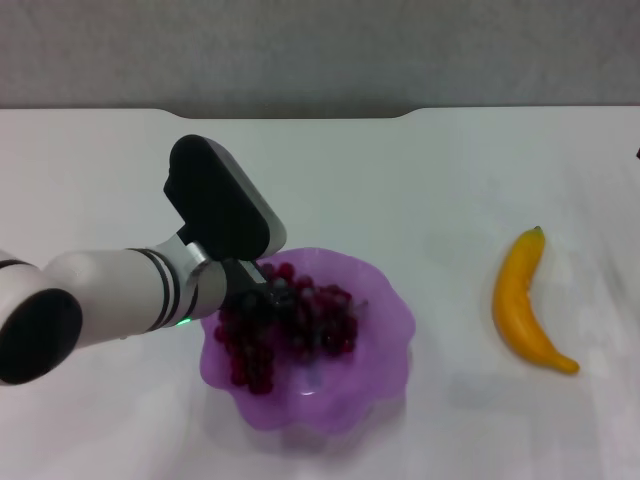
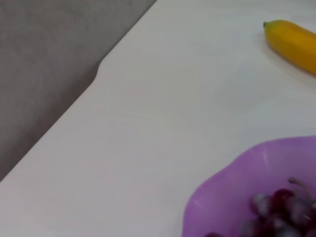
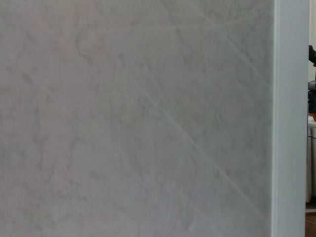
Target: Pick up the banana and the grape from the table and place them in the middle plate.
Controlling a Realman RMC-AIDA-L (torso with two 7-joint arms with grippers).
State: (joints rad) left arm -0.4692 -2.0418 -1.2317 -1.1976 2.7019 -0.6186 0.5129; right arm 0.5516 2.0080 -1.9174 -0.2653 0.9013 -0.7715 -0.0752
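Head view: the left arm reaches in from the near left, its wrist angled down over the left rim of the middle plate (image 1: 385, 305), with the left gripper (image 1: 262, 290) low among the grape (image 1: 290, 320), which lies in the plate's bowl; the dark wrist housing and the fruit hide the jaws, so whether they grip the bunch or stand apart cannot be told. The banana (image 1: 527, 300) lies on the white surface (image 1: 400, 180) well to the right of the plate, stem pointing far. The right gripper is out of sight; its wrist view shows a grey wall, a pale post and a strip of the room beyond.
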